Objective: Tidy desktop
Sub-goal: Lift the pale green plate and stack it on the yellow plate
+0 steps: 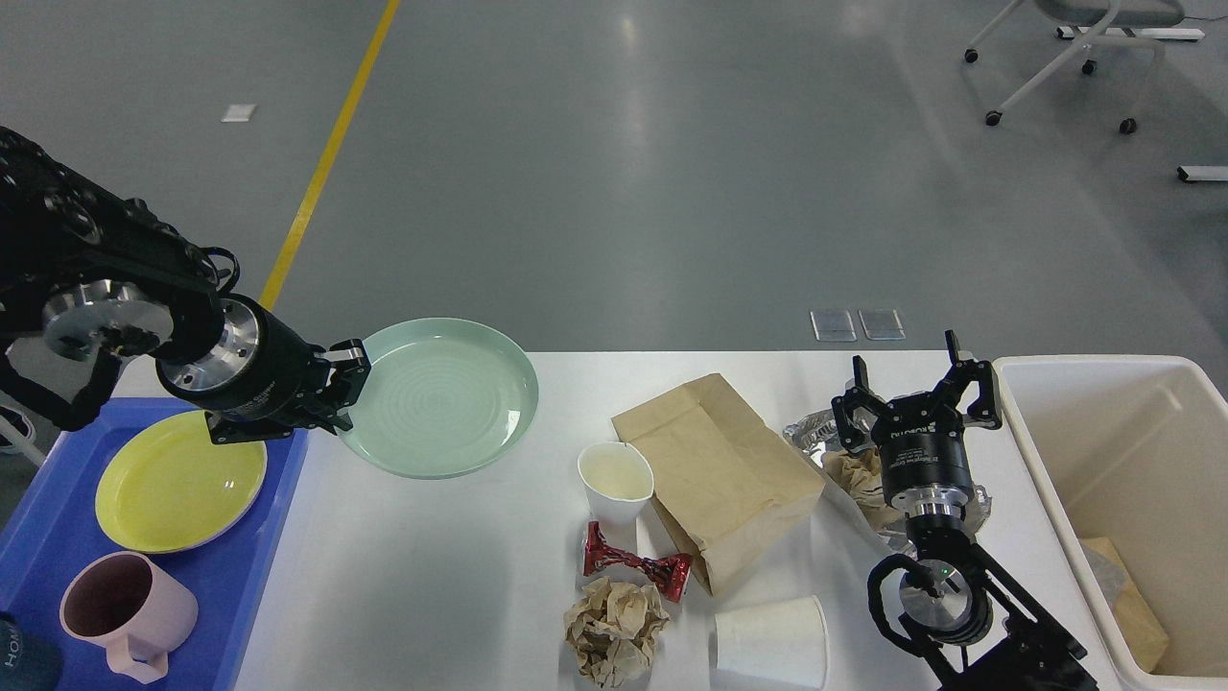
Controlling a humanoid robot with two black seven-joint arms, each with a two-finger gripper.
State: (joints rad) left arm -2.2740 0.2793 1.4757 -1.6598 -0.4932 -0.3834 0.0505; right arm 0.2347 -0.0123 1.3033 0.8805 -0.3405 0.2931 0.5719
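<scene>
our left gripper clamps the green plate above the bench; right gripper spread, empty. cups, bag, wrappers remain.

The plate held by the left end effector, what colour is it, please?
Pale mint green plate, seen best in the head view.

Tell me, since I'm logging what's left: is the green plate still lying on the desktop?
No, the left gripper holds the green plate by its rim, lifted above the desktop.
</scene>
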